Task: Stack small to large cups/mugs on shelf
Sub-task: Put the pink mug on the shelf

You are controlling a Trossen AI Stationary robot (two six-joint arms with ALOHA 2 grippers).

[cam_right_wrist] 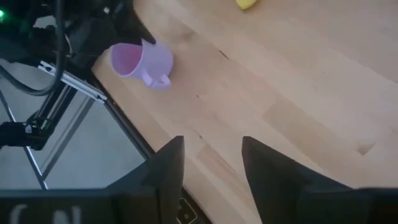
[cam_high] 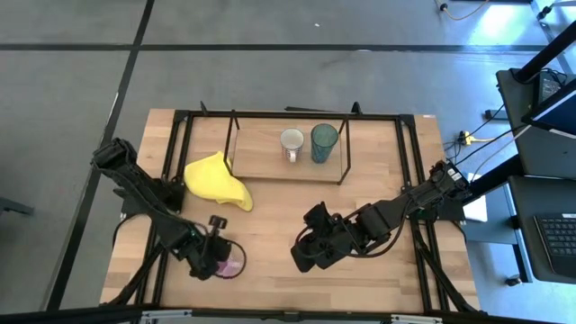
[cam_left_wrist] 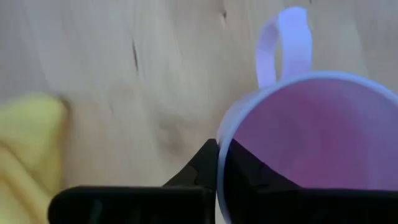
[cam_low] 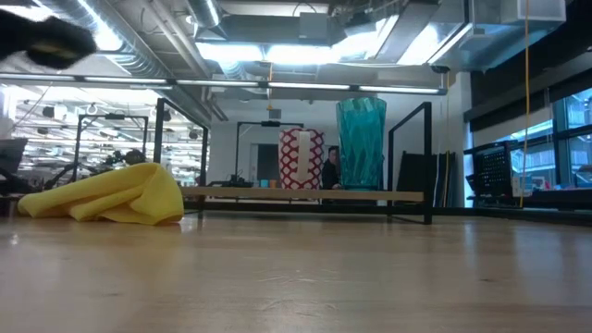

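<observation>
Left gripper (cam_high: 219, 258) is clamped on the pink mug's (cam_high: 231, 261) rim near the tabletop's front-left corner, seemingly one finger inside; right gripper (cam_high: 304, 255), jaws apart, waits alongside; the shelf (cam_high: 261, 153) lies toward the back edge.

Two mugs (cam_high: 292, 144), one tumbler (cam_high: 324, 142), one yellow cloth (cam_high: 217, 180).

Pink mug (cam_high: 232, 262) near the table's front left, rim pinched in the left gripper (cam_high: 212, 255). White mug (cam_high: 292, 142) and teal tumbler (cam_high: 324, 142) upright, side by side on the shelf (cam_high: 261, 153).
</observation>
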